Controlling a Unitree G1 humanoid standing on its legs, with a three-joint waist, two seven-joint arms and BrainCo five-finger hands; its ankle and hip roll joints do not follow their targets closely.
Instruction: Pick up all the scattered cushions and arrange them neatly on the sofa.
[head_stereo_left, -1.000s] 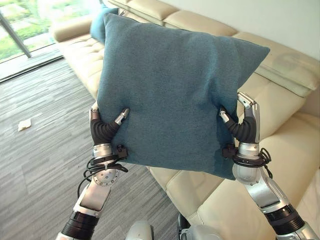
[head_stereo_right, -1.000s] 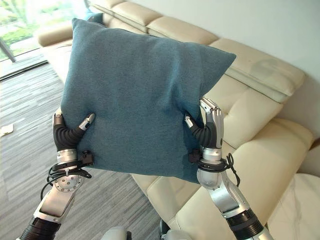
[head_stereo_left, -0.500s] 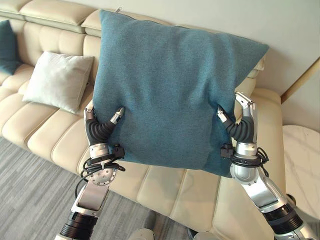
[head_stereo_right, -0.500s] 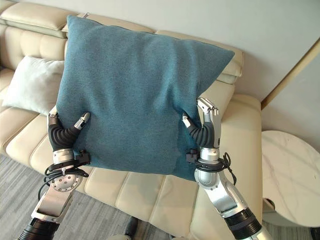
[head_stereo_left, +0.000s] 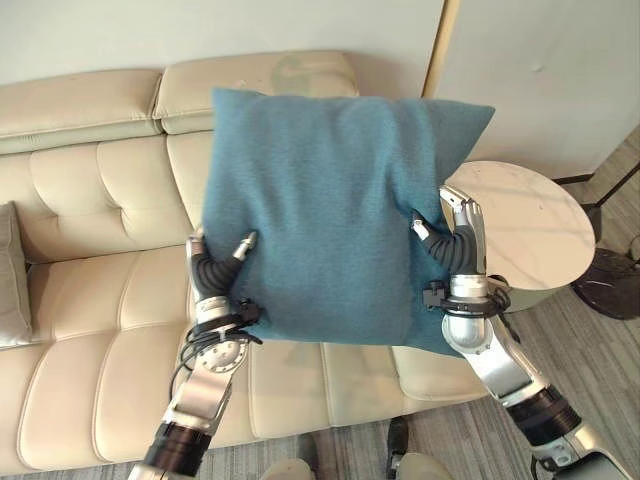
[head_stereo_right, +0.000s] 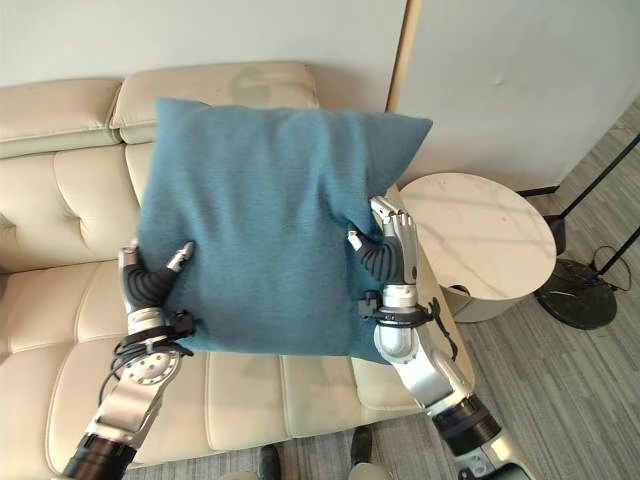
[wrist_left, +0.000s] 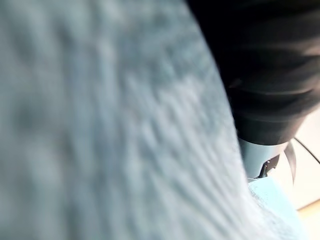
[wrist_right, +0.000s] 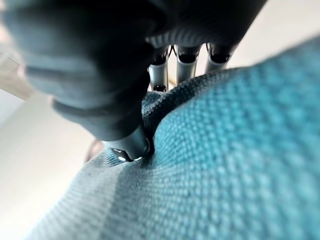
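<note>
Cushion (head_stereo_left: 335, 215): held upright in the air in front of the sofa (head_stereo_left: 90, 300), pinched at its lower side edges by left robot hand (head_stereo_left: 212, 270) and right robot hand (head_stereo_left: 452, 245). Judged soft, light, non-slippery; grip both edges.

No readable text, labels, brands, numbers or signs anywhere in views.
</note>
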